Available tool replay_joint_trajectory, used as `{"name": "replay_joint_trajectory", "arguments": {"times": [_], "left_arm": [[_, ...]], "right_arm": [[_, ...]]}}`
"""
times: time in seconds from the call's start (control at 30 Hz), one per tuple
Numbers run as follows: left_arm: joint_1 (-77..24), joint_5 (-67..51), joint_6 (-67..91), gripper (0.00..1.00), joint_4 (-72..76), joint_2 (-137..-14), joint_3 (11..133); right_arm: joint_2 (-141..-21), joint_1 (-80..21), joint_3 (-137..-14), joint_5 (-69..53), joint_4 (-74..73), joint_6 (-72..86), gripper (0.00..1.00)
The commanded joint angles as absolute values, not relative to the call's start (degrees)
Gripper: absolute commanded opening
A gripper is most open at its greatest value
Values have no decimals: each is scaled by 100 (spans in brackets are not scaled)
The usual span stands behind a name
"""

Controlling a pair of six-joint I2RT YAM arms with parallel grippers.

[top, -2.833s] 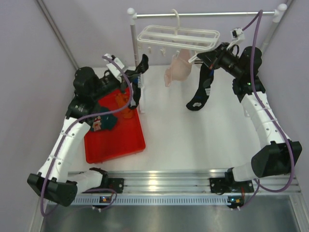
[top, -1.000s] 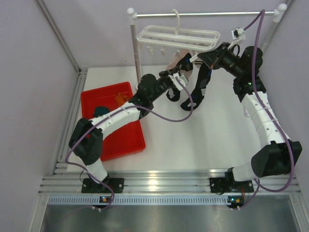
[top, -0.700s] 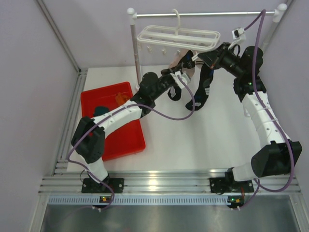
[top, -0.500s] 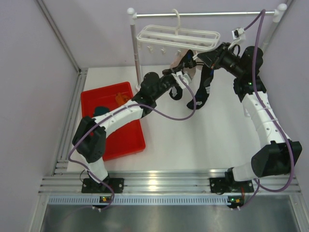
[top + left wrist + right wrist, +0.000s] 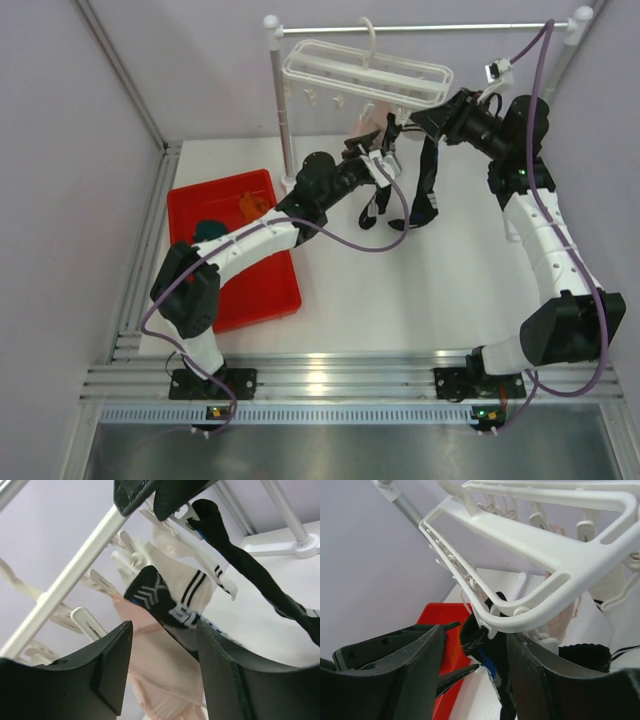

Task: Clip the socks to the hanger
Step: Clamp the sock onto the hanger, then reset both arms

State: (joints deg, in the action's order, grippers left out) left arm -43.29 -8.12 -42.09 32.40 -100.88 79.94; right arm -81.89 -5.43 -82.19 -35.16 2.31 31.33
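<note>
Top external: hanger (image 5: 368, 72) hooked on rail (image 5: 450, 28), upper centre; black sock (image 5: 428, 185) dangling below its right end; teal sock (image 5: 207, 230) and orange sock (image 5: 250, 205) in red tray (image 5: 265, 285), left. Left gripper (image 5: 375, 150) and right gripper (image 5: 425, 122) just under the frame.

Left wrist: fingers (image 5: 100, 675) apart, gripping nothing; black-and-white sock (image 5: 165, 597) and pink sock (image 5: 160, 670) hanging beyond (clips above).

Right wrist: fingers apart, nothing clamped; black sock pinned under frame, centre.

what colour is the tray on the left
The tray is plain red. The top external view shows it best.
</note>
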Motion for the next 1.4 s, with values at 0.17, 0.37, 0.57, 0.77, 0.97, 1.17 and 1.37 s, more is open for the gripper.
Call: {"name": "replay_joint_trajectory", "arguments": {"times": [0.17,0.37,0.57,0.77,0.97,1.17,1.37], "left_arm": [[-4359,-879,-2779,76,1944,-9045,8016],[-4359,-634,-1338,97,310,-8351,8042],[-4193,-61,-9,98,-1931,-8200,8576],[-2604,-1720,966,98,-2495,-7568,7981],[-1565,-1645,968,98,-2891,-7006,7445],[-1389,-1038,352,98,-3524,-6382,6866],[-1064,-747,246,98,-3419,-5635,6013]], "right_arm": [[-8455,-44,-8639,-3410,483,3094,53],[-8789,290,-8920,-3366,694,3041,53],[-9088,439,-9343,-3375,721,2848,59],[-8509,711,-8975,-3690,440,2470,94],[-7341,1037,-7764,-3955,-595,1208,100],[-5978,1046,-6602,-4201,-1712,-200,100],[-5090,1046,-5487,-4323,-2294,-677,100]]}}
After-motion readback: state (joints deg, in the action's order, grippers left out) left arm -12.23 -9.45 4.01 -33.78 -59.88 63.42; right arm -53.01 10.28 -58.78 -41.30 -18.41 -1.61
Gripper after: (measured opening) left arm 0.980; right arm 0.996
